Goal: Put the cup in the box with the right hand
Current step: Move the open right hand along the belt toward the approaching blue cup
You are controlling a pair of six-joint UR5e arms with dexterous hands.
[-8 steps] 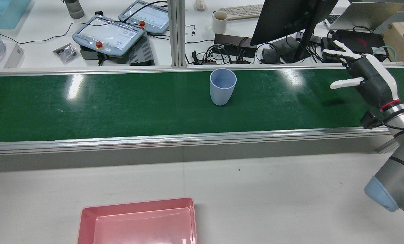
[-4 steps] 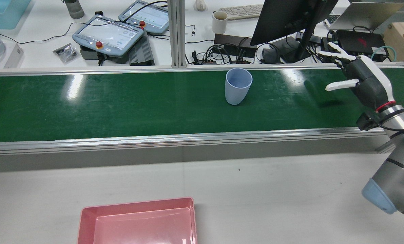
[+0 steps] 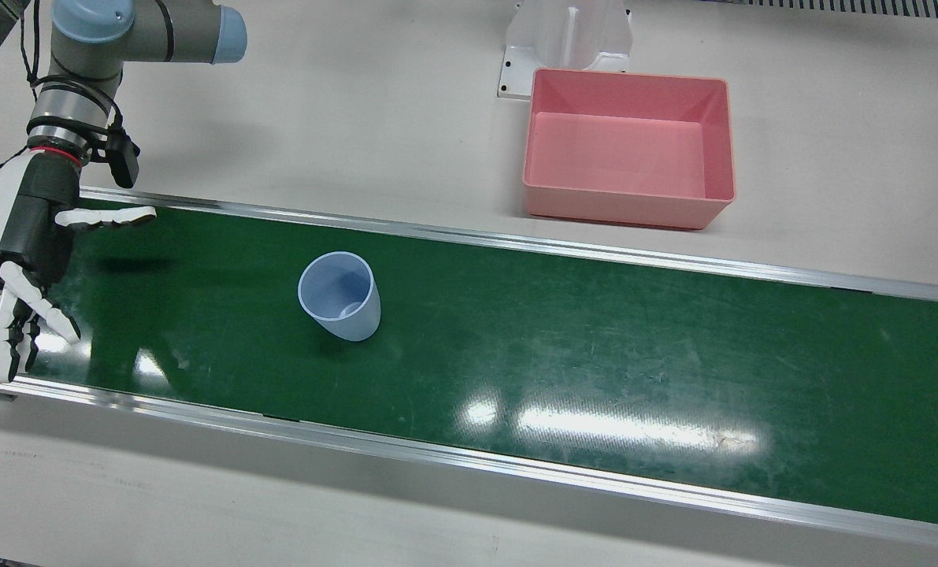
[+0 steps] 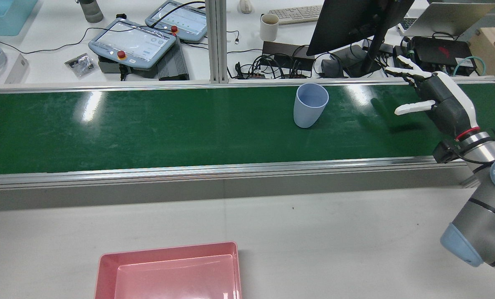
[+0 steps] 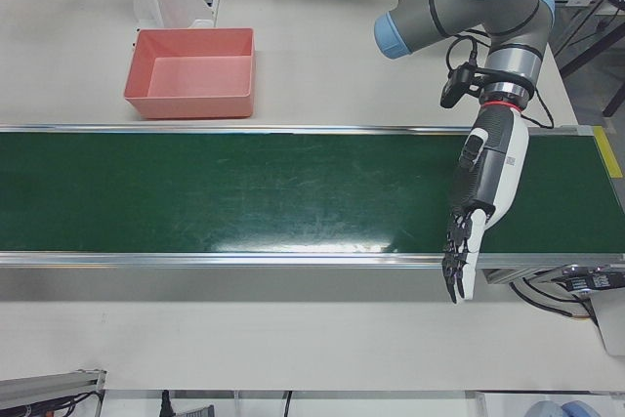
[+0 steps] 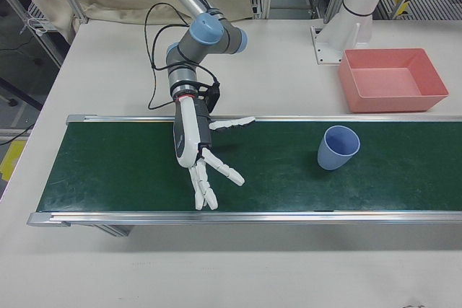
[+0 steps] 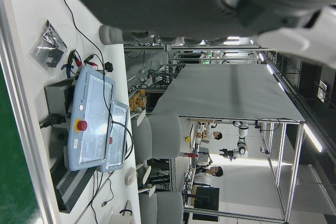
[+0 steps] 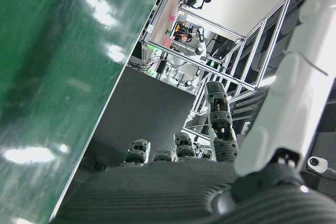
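A light blue cup (image 3: 341, 298) stands upright on the green conveyor belt (image 3: 595, 346); it also shows in the rear view (image 4: 309, 106) and the right-front view (image 6: 338, 148). My right hand (image 3: 24, 236) is open, fingers spread, low over the belt and well apart from the cup, toward the belt's end; it also shows in the rear view (image 4: 442, 101) and the right-front view (image 6: 195, 142). The pink box (image 3: 626, 209) stands empty on the white table beside the belt. My left hand (image 5: 488, 178) is open over the belt, far from the cup.
The belt has raised metal rails (image 4: 230, 168) along both long edges. Behind its far rail are tablets (image 4: 131, 41), cables, a monitor (image 4: 351, 25) and a mug (image 4: 269, 27). A white pedestal (image 3: 567, 39) stands just behind the box.
The cup has travelled along the belt toward my right hand. My right hand has shifted slightly toward the cup and stays open.
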